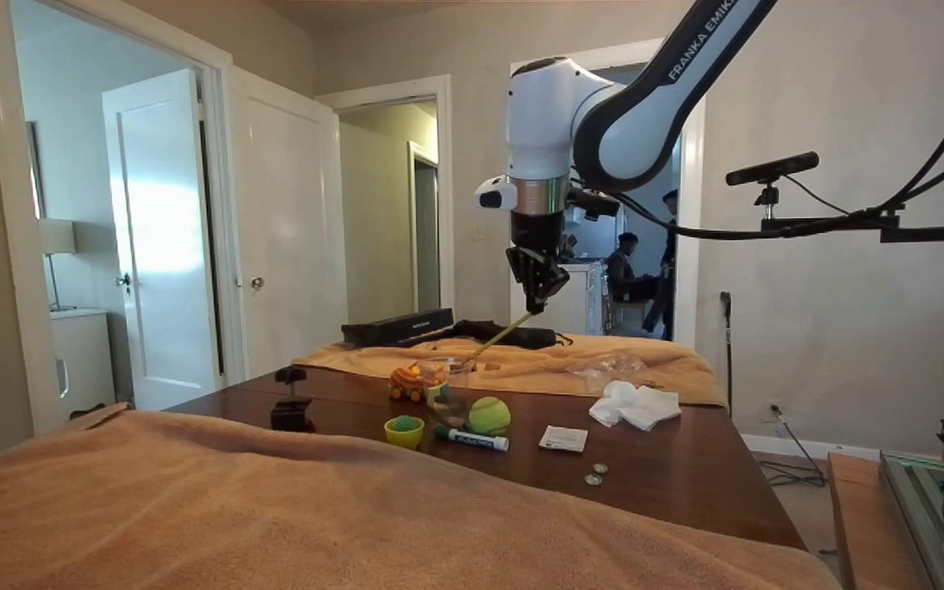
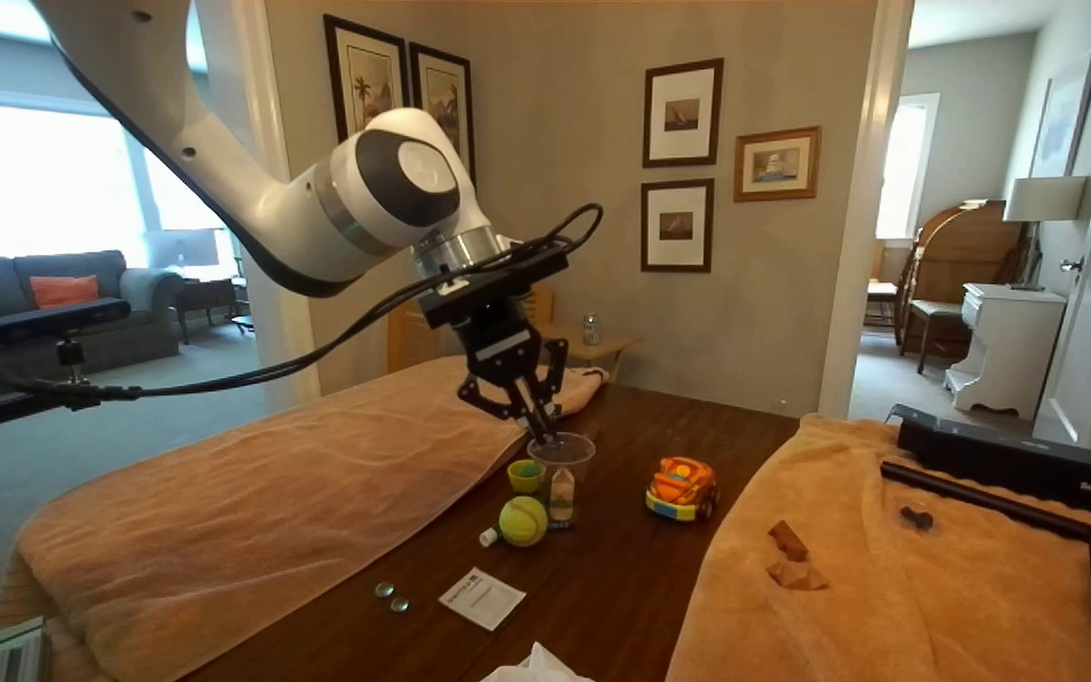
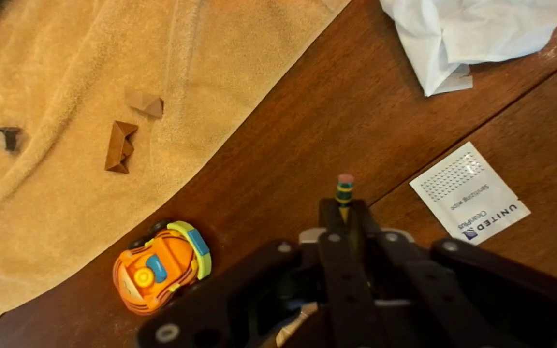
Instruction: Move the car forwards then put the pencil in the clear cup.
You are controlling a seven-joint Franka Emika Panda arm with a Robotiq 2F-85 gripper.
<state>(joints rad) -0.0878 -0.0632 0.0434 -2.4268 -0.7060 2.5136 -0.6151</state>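
FRANKA EMIKA runs up the white-and-black arm [image 1: 640, 135], easy read. Flat sq. packet [image 3: 469, 193] on the tabletop [image 1: 652, 475]: UNITED, CleanPlus, Sanitizing wipe (upside down from the wrist view, but legible). Long black box [image 2: 1019, 464] says "Small Rig" + a bit more; the marker [image 1: 472, 440] has print too, too tiny to get.

Jaws are pinching the pencil [image 3: 344, 195] near its top, pink eraser [image 3: 345, 179] poking out past them. Pencil slants down to the clear cup [image 2: 580, 483]; can't quite tell if its low end is inside or only over the rim. Cup's upright, w/ tennis ball [image 2: 523, 521] & yellow pot [image 1: 404, 434] close by. Orange toy car [image 3: 160, 270] sits on the wood near a towel [image 3: 201, 96], apart from the cup.

Tabletop's dark red-brown, seam across it, orange towels [image 1: 275, 508] over two sides. White tissue [image 1: 634, 406] + 2 glass beads [image 1: 593, 479] lie there too. Rm: gray-beige walls [image 2: 555, 114], framed prints [image 2: 777, 164], gray sofa [image 2: 6, 284] w/ red-orange cushion [image 2: 64, 291], white panel doors [image 1: 288, 221], lamp [image 2: 1046, 201] w/ pale shade. Slim black camera [image 1: 771, 168] on a mount off to one side, cables [image 1: 718, 234] trailing by. Someone's [image 1: 621, 266] seated beyond a doorway [image 1: 692, 270].
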